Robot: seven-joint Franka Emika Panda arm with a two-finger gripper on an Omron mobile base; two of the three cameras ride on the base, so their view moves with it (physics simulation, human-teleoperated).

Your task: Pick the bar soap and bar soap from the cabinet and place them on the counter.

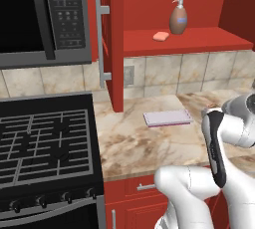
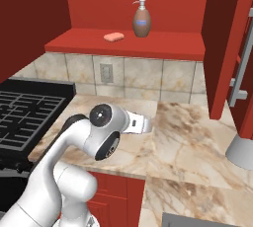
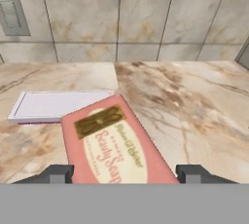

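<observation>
Holding one bar soap (image 3: pixel 114 145) clamped between its fingertips above the tabletop (image 3: pixel 194 101), the end effector (image 3: pixel 122 173) had not released it; the second bar soap (image 1: pixel 161 36) remained on the cabinet (image 1: pixel 199 41) shelf.

Glossy white arm (image 2: pixel 74 137), dark joints

Salmon-pink bar soap (image 3: pixel 114 142), cream label, perhaps brown-gold emblem; beige brown-veined counter (image 3: pixel 194 106)
</observation>
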